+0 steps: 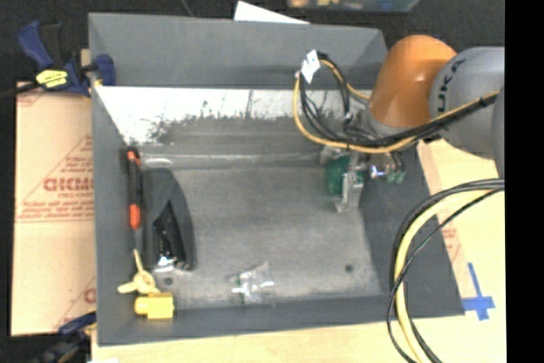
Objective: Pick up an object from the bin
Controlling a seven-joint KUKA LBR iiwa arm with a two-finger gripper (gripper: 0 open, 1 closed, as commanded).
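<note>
While the jaws hang over the bare floor of the grey metal bin (272, 217), well right of the black stapler-shaped tool (166, 225), whether they are apart or together cannot be told. One small clear plastic piece (252, 283) lies front-right of that tool; a yellow plastic block (155, 306) sits just before it.

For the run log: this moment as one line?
hand: over right side of bin | nearest: clear plastic piece | far left: black tool, yellow block
</note>
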